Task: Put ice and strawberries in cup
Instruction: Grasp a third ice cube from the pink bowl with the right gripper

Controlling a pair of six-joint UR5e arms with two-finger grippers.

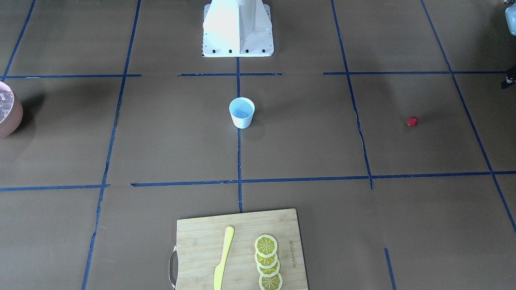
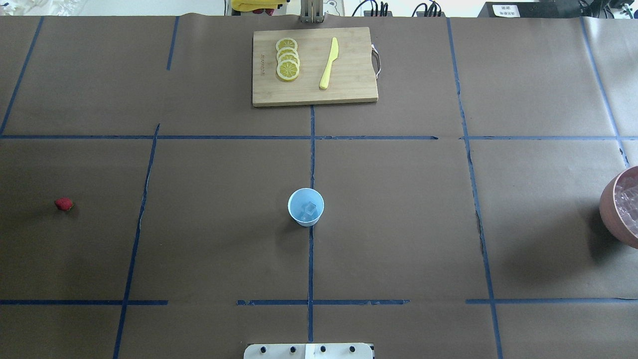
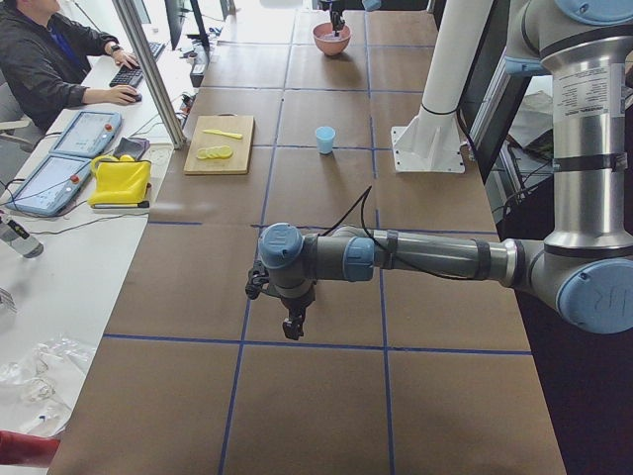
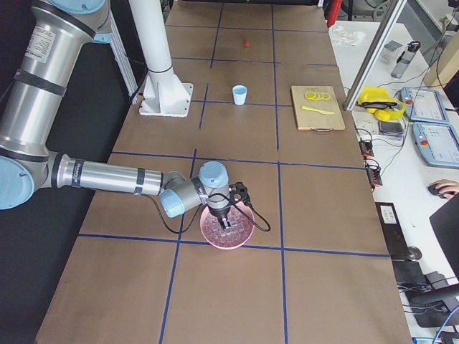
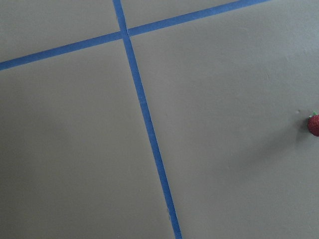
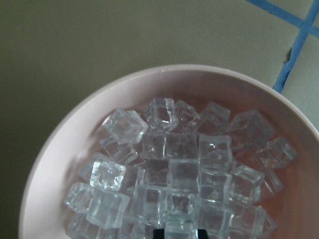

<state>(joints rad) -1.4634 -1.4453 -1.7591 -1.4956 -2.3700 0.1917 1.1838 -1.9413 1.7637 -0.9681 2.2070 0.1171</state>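
Observation:
The cup [image 2: 305,207], white with a pale blue inside, stands at the table's middle with one ice cube [image 2: 310,210] in it. The strawberry [image 2: 64,203] lies alone far to the left; it shows at the right edge of the left wrist view [image 5: 314,124]. My left gripper [image 3: 294,330] points down near that spot, and I cannot tell whether it is open or shut. My right gripper [image 6: 179,233] is down in the pinkish bowl [image 6: 60,149] of ice [image 6: 182,174]. Its dark fingertips sit close on either side of one cube.
A wooden cutting board [image 2: 349,87] at the far middle carries several lemon slices [image 2: 287,59] and a yellow knife [image 2: 329,64]. The bowl [image 2: 609,209] sits at the table's right edge. The white robot base [image 1: 238,28] stands at the near edge. An operator [image 3: 49,59] sits at a side desk.

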